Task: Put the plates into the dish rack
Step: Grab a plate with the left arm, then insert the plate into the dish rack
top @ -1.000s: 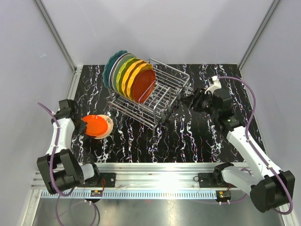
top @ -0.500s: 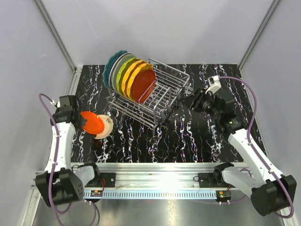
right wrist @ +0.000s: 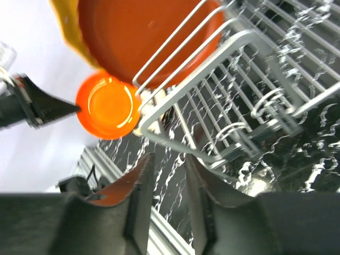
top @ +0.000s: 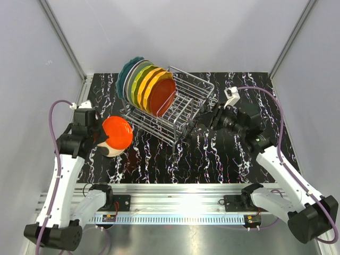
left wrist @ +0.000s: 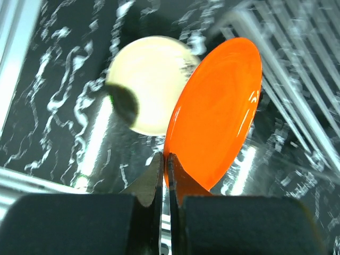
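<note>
From where I stood, the left gripper (left wrist: 164, 159) had its two fingers pressed tight together on the lower rim of a bright orange plate (left wrist: 215, 111). It held the plate up off the table and tilted on edge, with its glossy face turned toward the dish rack (top: 183, 109). Under and just in front of that plate, a cream plate (left wrist: 151, 79) lay flat on the black marbled table (top: 223, 159), partly covered from above by the orange one. The rack sat toward the back of the table, set at an angle. Its far left end was packed with a row of upright plates (top: 146, 85) leaning close together, from a teal plate (top: 125, 73) at the outside, through green and yellow ones, to a red-orange plate (top: 162, 96) nearest the empty slots. The wire slots to the right of that row were bare. The held orange plate hung near the rack's left side but apart from it, not touching the wire. On the other side, the right gripper (top: 203, 121) hovered at the rack's near right corner. Its wrist camera showed its fingers (right wrist: 142, 186) standing apart with only the table surface between them and nothing in their grasp. The rack's corner wire (right wrist: 175, 135) lay just beyond the fingertips. I could not tell whether they touched it.
</note>
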`<state>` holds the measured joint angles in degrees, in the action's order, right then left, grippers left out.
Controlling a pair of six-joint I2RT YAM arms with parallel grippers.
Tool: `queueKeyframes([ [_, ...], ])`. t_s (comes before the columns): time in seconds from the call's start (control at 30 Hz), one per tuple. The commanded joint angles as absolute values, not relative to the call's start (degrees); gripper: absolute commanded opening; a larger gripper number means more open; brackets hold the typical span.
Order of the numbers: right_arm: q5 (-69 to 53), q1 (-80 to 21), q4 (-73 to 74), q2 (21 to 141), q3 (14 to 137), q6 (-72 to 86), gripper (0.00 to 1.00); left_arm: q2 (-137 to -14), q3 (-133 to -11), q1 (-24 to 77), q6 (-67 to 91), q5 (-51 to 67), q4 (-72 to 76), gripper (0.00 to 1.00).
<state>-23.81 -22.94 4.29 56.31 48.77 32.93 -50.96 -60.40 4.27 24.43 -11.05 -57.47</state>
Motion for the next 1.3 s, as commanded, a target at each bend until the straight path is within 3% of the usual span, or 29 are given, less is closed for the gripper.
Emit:
queueKeyframes([
  [0.0, -22.7, -27.0, 4.6, 56.5, 53.4, 29.8, 0.33, -48.4, -65.7, 8.8, 24.6, -13.4, -58.3, 0.0],
  [0.53, -12.8, -49.8, 5.3, 67.1, 68.3, 27.7, 0.31, -45.5, -80.9, 19.9, 20.4, -5.9, -64.0, 0.0],
  [0.97, -7.0, -56.3, 8.3, 78.8, 82.2, 24.2, 0.31, -54.7, -99.0, 22.9, 15.4, 3.1, -60.6, 0.0],
  [1.1, -2.5, -56.4, 9.8, 79.0, 83.1, 23.6, 0.32, -60.3, -105.0, 29.8, 14.9, 0.3, -60.0, 0.0],
  [1.27, 3.6, -56.4, 11.7, 78.5, 82.7, 22.6, 0.34, -67.0, -110.9, 44.0, 13.4, -13.7, -59.6, 0.0],
])
